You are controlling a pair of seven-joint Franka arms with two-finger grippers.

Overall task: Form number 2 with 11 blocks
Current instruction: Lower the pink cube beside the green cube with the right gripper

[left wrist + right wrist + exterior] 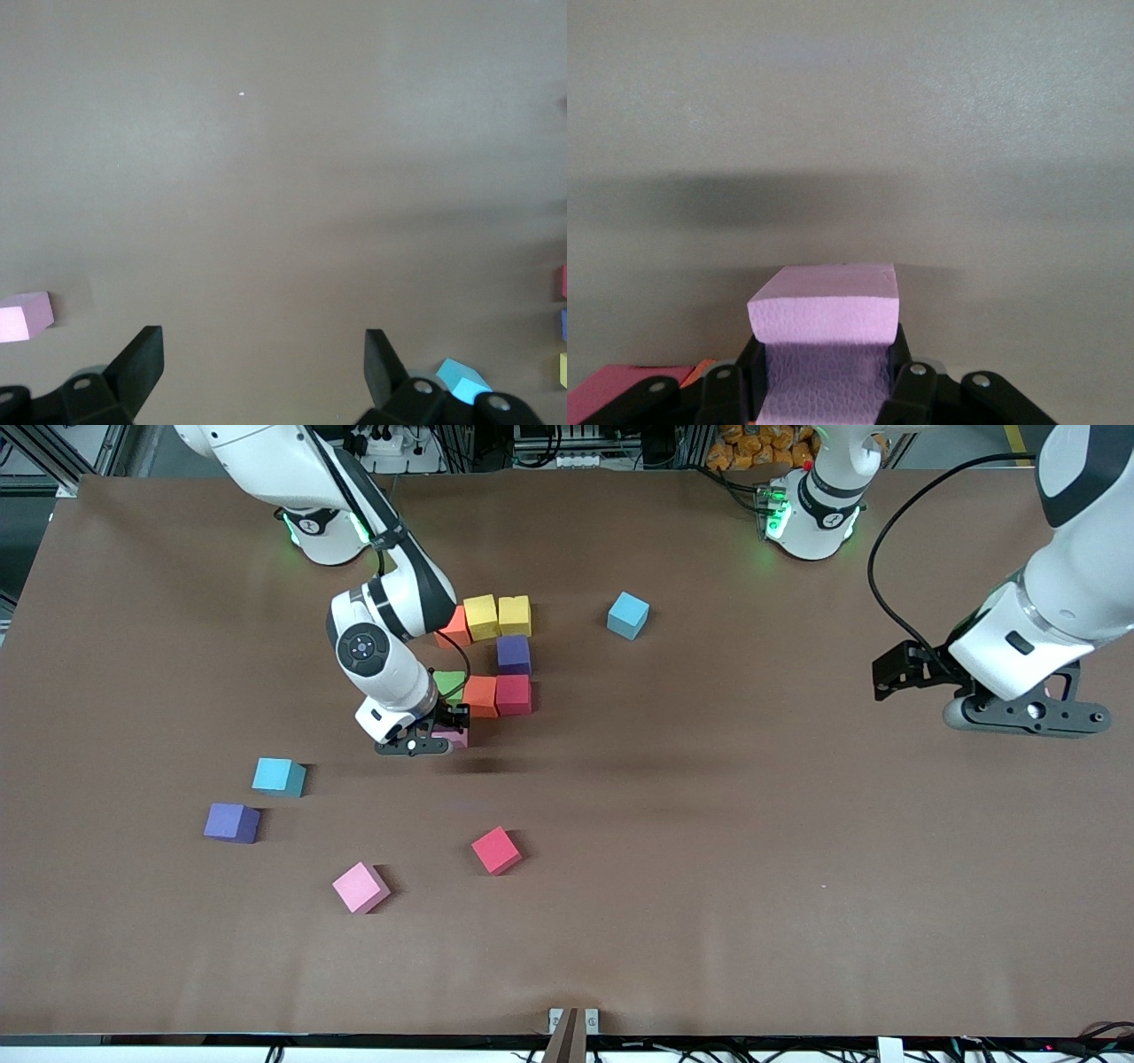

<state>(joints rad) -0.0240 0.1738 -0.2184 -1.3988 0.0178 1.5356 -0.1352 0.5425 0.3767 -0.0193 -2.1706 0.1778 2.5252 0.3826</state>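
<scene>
Part of the number 2 lies mid-table: an orange block [454, 627], two yellow blocks [481, 616] [515, 615], a purple one [514, 654], then a red [513, 694], an orange [481, 695] and a green block [448, 685] in a row. My right gripper [440, 740] is low beside the green block, shut on a pink block [457, 736]. The right wrist view shows that pink block [828, 310] pinched in the right gripper [824, 372]. My left gripper [1019, 713] waits open and holding nothing over the left arm's end of the table; the left wrist view shows only bare table in the left gripper [263, 363].
Loose blocks lie around: a light blue one [628, 615] toward the left arm's end of the yellow blocks, and a light blue [278, 777], a purple [232, 823], a pink [361, 887] and a red one [496, 850] nearer the front camera. A brown mat [753, 824] covers the table.
</scene>
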